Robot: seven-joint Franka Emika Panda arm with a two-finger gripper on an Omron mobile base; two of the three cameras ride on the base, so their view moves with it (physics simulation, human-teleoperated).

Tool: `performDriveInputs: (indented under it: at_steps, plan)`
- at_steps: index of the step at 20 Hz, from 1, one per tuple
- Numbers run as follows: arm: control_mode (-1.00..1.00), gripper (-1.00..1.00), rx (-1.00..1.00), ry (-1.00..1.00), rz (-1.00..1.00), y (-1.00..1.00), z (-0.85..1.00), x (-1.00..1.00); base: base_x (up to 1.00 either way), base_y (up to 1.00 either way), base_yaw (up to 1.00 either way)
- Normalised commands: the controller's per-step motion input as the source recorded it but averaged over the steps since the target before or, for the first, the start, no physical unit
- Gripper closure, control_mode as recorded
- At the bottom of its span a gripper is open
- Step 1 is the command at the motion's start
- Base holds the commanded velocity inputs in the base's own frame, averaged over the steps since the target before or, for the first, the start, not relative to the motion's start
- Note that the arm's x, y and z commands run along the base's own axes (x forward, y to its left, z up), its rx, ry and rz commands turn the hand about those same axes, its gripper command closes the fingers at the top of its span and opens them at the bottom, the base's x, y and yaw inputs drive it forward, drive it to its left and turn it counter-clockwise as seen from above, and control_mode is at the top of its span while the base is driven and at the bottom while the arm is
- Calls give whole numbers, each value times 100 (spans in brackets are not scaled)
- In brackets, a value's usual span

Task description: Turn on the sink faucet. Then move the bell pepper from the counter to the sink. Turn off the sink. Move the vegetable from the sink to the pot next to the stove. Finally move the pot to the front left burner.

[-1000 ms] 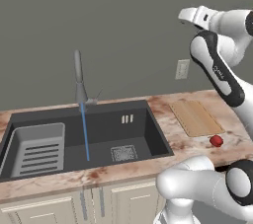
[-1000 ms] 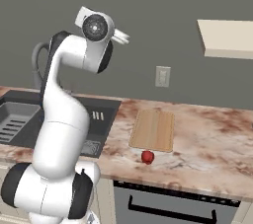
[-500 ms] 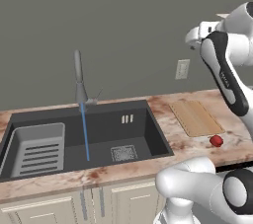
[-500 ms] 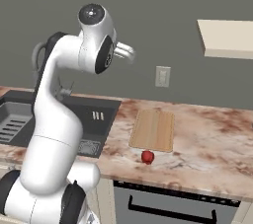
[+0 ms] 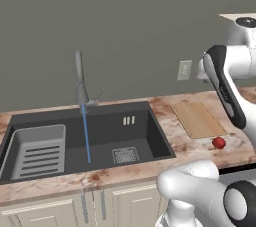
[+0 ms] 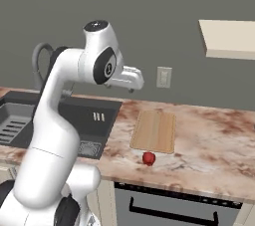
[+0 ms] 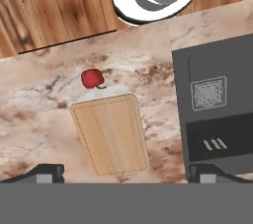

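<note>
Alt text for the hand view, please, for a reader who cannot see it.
Looking down from above, a small red bell pepper lies on the marbled counter just off one short edge of a wooden cutting board. The dark sink, with its square drain grate, sits to the right.

Arm: I had the white arm rising from its base, bent at the dark elbow joint, forearm reaching out level at upper height, wrist turned so the hand faced straight down. Gripper [image 7: 126,172]: I had its jaws spread wide apart, the two dark fingertips [image 7: 45,172] standing at opposite sides of the hand view's lower edge, nothing between them and nothing touched. Hand: I held it high in the air, well above everything beneath it.
</note>
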Motion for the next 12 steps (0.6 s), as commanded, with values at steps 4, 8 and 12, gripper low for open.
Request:
performDriveInputs:
  at_steps: [4,8,12]
  plan:
    - [-100,-100,-16,24,0,-41,-90,-46,0,0,0]
    - [-100,-100,-9,4,0,-24,-73,-24,0,0,0]
    - [-100,-100,-3,1,0,-4,-46,-4,0,0,0]
